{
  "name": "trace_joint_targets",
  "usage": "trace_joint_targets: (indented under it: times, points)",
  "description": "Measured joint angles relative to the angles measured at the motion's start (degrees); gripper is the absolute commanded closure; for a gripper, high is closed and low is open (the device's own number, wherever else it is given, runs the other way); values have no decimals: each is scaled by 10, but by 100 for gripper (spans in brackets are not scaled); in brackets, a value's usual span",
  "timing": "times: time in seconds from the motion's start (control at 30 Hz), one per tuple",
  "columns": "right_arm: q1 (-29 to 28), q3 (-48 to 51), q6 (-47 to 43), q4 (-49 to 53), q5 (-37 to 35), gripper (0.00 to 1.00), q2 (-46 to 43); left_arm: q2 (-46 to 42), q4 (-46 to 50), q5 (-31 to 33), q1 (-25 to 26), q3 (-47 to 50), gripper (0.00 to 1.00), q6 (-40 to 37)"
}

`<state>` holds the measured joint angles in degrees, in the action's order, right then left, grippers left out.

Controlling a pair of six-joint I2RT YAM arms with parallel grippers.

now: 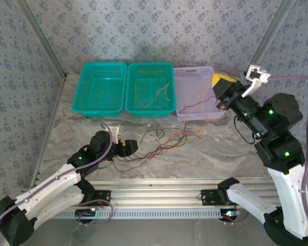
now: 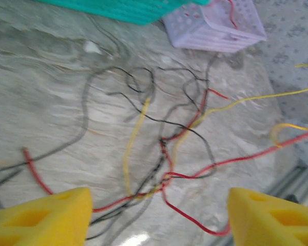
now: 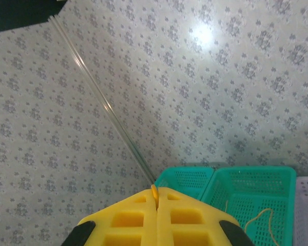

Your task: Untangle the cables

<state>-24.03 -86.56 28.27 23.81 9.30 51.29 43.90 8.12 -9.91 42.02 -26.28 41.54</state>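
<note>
Ok so the cables (image 1: 161,142) are sitting in a loose tangle on the marble-looking table (image 1: 220,159), right in front of the baskets, red, yellow and black strands all crossing over each other. The left gripper (image 1: 127,147) is hanging low at the left edge of that mess, and from the left wrist its yellow fingers (image 2: 41,218) are standing wide apart with nothing between them, the knot of cables (image 2: 167,148) lying just ahead on the table.

One red strand is lying inside the lavender basket (image 1: 195,69), and a yellow one is lying curled inside the middle teal basket (image 1: 150,65). Another teal basket (image 1: 103,65) is sitting to the left of it.

The right gripper (image 1: 219,81) is hovering up high by the right end of the lavender basket. On the right wrist view the right gripper (image 3: 156,220) is pressing its jaws tight together, and there's a tiny yellow-orange sliver poking out at the seam, but I honestly can't tell if that's a cable or not
</note>
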Motion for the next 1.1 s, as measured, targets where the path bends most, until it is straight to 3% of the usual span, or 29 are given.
trace_joint_targets:
  times: [0.2,0.47,0.8,1.1]
  points:
    - [0,0,10,-1,26,100,31,80,-50,-27,92,-21,18,-50]
    - [0,-20,21,-3,62,100,51,236,-68,-25,185,-128,18,-156]
    - [0,-29,27,-5,83,100,51,364,-31,48,195,-208,17,-225]
    - [-3,-30,42,-12,97,100,51,391,-52,153,195,-211,15,-230]
